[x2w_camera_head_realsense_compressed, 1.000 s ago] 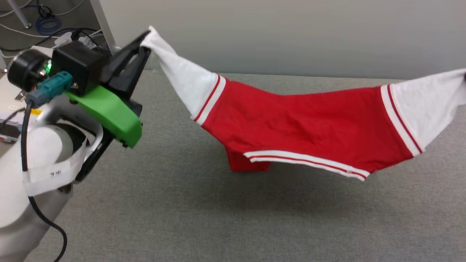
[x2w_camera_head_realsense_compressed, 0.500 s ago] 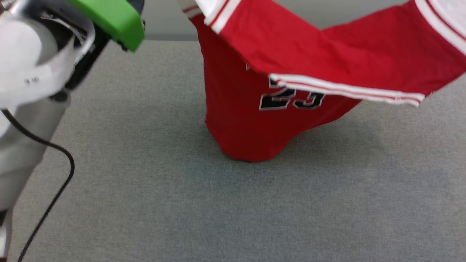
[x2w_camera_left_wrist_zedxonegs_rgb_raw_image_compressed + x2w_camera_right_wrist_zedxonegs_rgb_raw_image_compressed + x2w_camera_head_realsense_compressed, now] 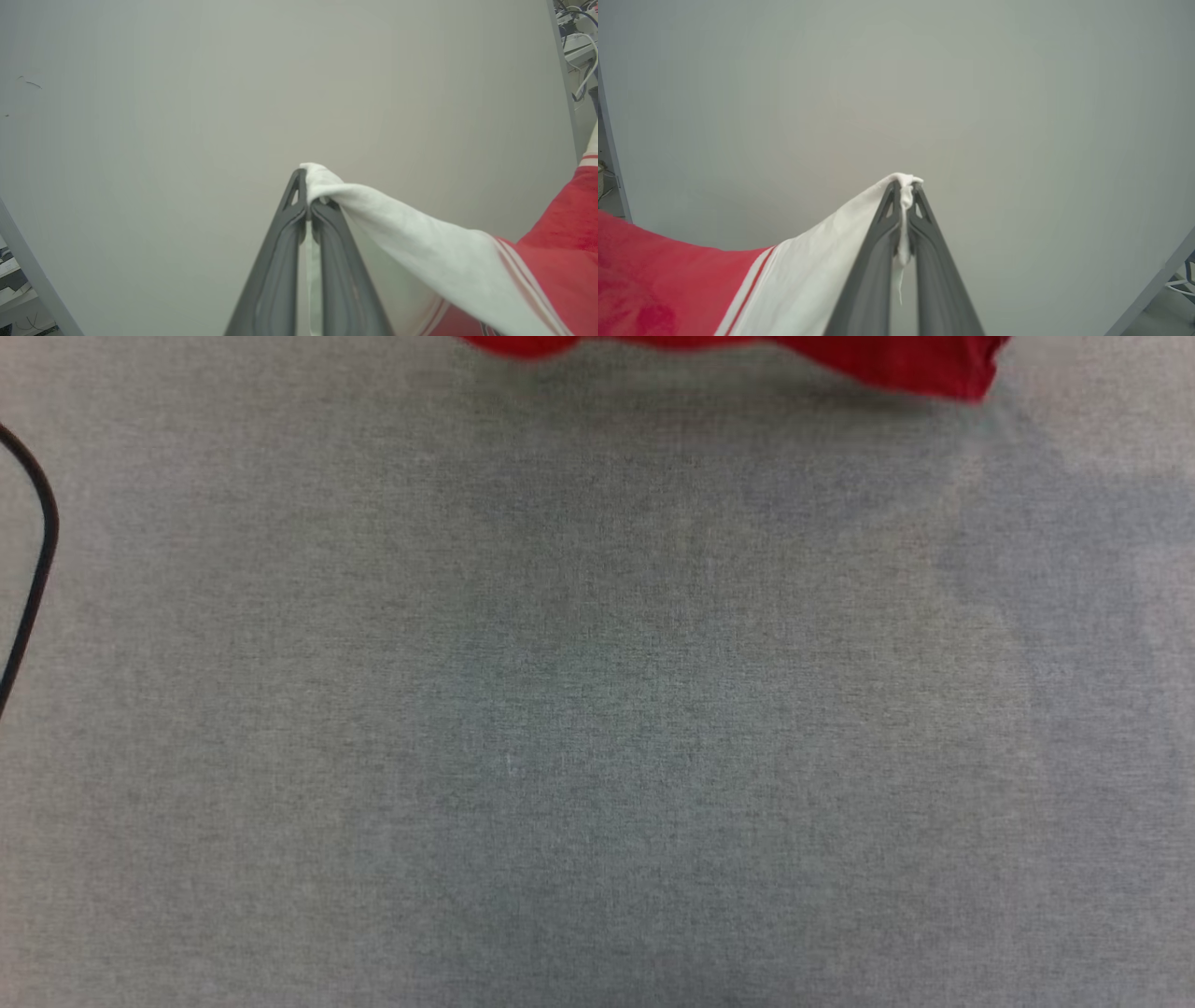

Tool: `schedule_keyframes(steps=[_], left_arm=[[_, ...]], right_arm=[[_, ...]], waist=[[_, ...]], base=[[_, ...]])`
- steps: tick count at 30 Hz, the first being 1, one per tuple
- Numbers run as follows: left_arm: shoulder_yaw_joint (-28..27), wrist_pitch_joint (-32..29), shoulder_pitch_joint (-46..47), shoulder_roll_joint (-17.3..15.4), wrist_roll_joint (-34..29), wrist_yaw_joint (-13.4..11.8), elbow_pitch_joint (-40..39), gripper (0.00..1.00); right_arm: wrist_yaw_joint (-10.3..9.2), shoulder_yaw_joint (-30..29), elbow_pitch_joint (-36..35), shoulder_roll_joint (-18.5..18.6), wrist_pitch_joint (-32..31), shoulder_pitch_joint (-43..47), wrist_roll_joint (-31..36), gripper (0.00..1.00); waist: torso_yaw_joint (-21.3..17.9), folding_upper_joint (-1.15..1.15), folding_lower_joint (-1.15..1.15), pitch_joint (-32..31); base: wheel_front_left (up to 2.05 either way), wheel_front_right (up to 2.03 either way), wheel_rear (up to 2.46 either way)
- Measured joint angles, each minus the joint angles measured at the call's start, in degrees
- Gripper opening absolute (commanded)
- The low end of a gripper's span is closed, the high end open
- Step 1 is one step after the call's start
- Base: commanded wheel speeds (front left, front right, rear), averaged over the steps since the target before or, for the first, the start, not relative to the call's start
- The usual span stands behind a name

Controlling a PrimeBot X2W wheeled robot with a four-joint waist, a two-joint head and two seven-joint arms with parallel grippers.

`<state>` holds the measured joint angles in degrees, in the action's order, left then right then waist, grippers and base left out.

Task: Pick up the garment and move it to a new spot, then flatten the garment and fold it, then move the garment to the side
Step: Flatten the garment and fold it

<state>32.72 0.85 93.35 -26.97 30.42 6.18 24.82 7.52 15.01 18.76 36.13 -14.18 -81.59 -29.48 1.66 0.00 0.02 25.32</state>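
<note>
Garment [image 3: 560,233] hung lifted, left gripper [image 3: 309,196] and right gripper [image 3: 904,189] each pinched shut on one end of it, with flattening, folding and side-move all left to do.

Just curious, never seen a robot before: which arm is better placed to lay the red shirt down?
Neither alone, probably. The left pincer grips one white sleeve of the garment, the right pincer the other, so both likely lower it together onto the grey surface.

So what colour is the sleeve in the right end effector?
White sleeve, red-striped at its seam; the right wrist view shows it best.
</note>
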Motion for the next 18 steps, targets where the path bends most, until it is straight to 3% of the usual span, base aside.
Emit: schedule_keyframes(steps=[9,18], left_arm=[[0.07,8.15,9.25,3.08,-1.94,0.23,11.22,0.0],[0.82,12.82,5.14,2.42,-1.97,0.71,15.26,0.0]], right_arm=[[0.0,1.94,12.65,-5.37,9.39,-13.96,5.55,0.0],[0.0,6.76,21.02,-9.2,18.12,-12.16,4.67,0.0]], waist=[[-1.04,0.0,0.0,6.94],[-2.78,0.0,-0.01,9.55]], base=[[0.0,0.0,0.0],[0.0,0.0,0.0]])
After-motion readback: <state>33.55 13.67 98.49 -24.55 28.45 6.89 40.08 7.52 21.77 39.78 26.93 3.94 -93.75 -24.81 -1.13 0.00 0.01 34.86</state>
